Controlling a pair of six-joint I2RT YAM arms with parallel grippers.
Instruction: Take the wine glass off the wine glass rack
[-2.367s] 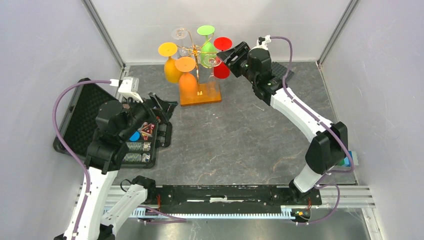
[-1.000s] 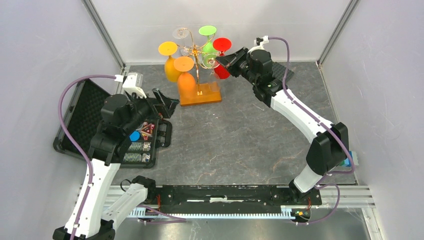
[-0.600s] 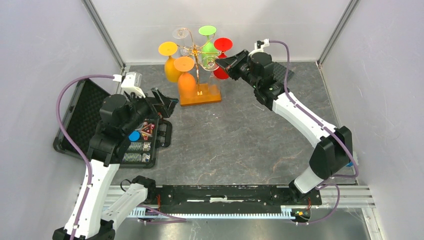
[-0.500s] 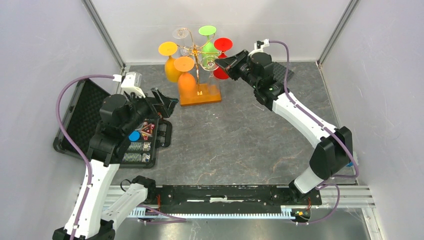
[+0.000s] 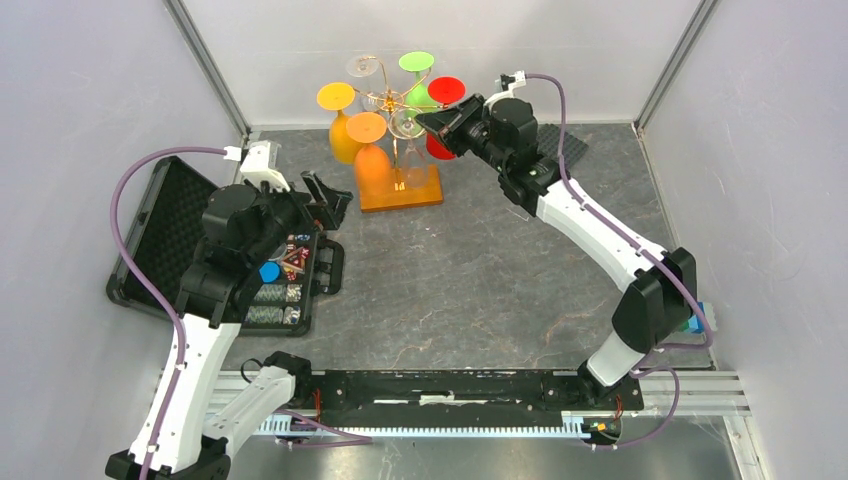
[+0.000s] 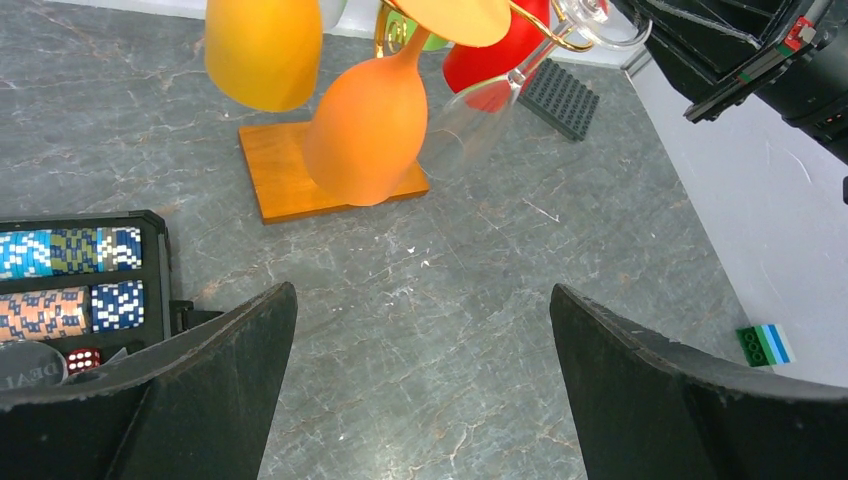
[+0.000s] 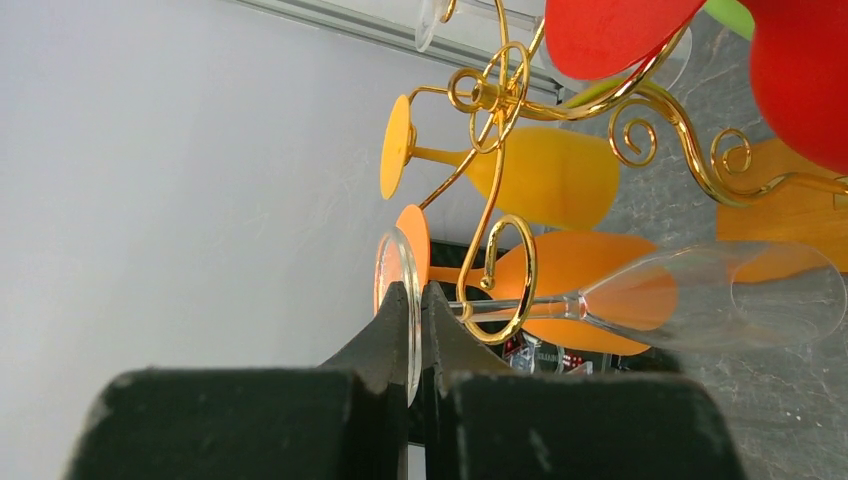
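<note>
A: Where's the wine glass (image 7: 700, 300)?
B: Clear one, hung on the rack (image 7: 490, 100), stem thru a gold loop, tilted beside the orange glass (image 7: 570, 265).
A: Grip?
B: Right gripper (image 7: 412, 300) is pinched on the foot's rim. Left gripper (image 6: 422, 300) gapes empty over the table.
A: Handling?
B: Prob. light, thin, slick, brittle. Edge pinch may slip, so the stem near the foot looks safer. Ease it past the loop, no twisting.

Arm links (image 5: 595, 225): smooth white shells
Joints (image 5: 650, 300): chunky black housings
Cables (image 5: 113, 228): purple, one looping off each wrist
Fingers (image 6: 200, 390): matte black, broad wedges
Wrist mounts (image 5: 262, 165): small white boxes
</note>
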